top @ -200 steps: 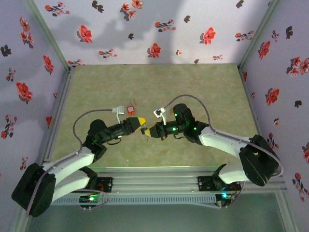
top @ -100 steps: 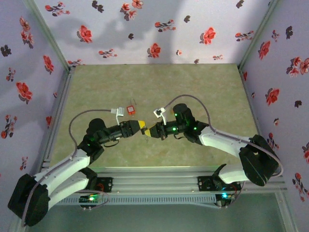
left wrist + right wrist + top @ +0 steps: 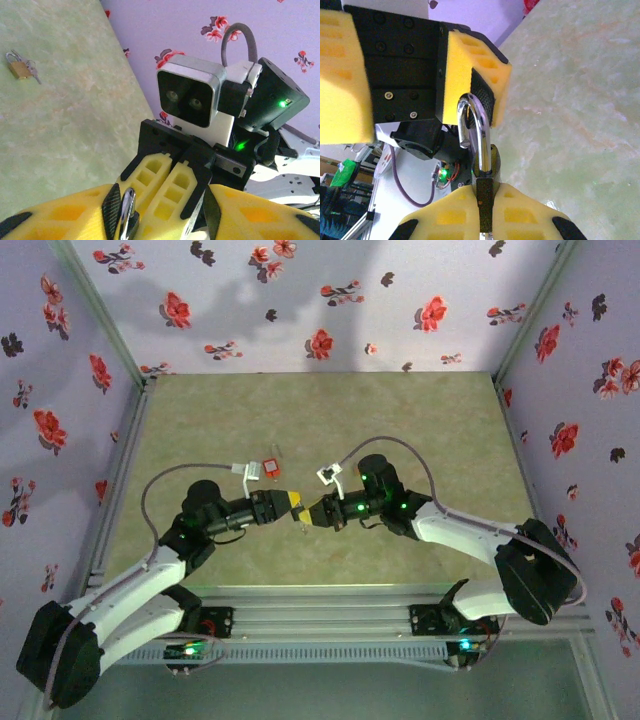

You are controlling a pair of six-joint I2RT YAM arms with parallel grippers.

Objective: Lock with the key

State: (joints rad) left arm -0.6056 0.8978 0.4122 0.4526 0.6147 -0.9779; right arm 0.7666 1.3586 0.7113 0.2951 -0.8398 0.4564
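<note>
No lettering, brand or number can be read on the padlock (image 3: pixel 484 190) or anywhere else.

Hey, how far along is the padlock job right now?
Done: right fingers shut on the padlock. In hand: left fingers straddle its shackle, not yet clamped. Left: the shackle looks open, and keys lie on the table beside another lock.

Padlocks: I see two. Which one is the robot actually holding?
The silver-shackled padlock, pinched by its body in the right gripper. The other, a small brass padlock, lies loose on the table with keys.
</note>
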